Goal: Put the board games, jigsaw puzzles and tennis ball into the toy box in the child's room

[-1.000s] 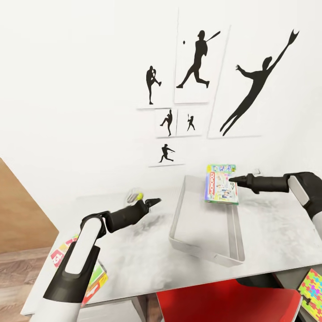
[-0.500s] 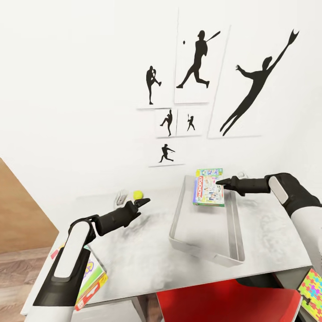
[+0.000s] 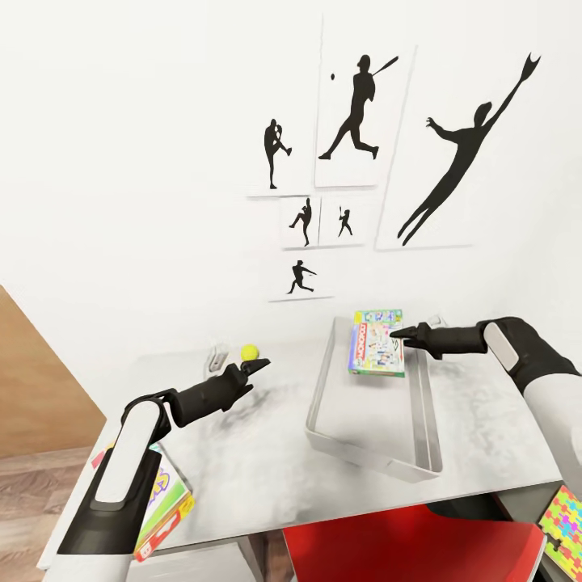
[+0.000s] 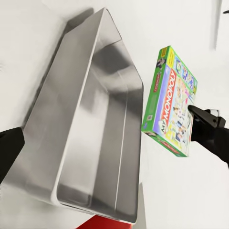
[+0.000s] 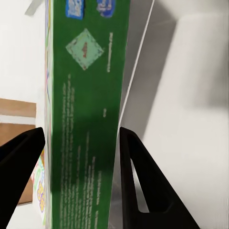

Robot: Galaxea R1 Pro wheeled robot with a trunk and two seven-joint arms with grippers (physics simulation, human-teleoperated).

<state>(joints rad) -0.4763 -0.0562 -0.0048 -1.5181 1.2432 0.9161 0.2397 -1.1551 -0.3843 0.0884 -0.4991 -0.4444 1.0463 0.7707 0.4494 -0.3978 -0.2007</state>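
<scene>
- Above the far end of the toy box (image 3: pixel 368 453), at about 1 o'clock in the head view, the right tool (image 3: pixel 397 335) grips a green board game (image 3: pixel 376 341) by its edge; the right wrist view shows the box (image 5: pixel 81 114) clamped between both fingers (image 5: pixel 138 181).
- The toy box sits on the pale counter (image 3: pixel 259 453), its inside bare.
- At 10 o'clock, the left tool (image 3: pixel 263 364) hovers just beside the tennis ball (image 3: pixel 249 352), apart from it; I cannot tell how its jaws stand.
- At 7 o'clock, colourful board games (image 3: pixel 162 505) lie at the counter's near corner.
- At 4 o'clock, a jigsaw puzzle (image 3: pixel 566 521) shows at the edge.
</scene>
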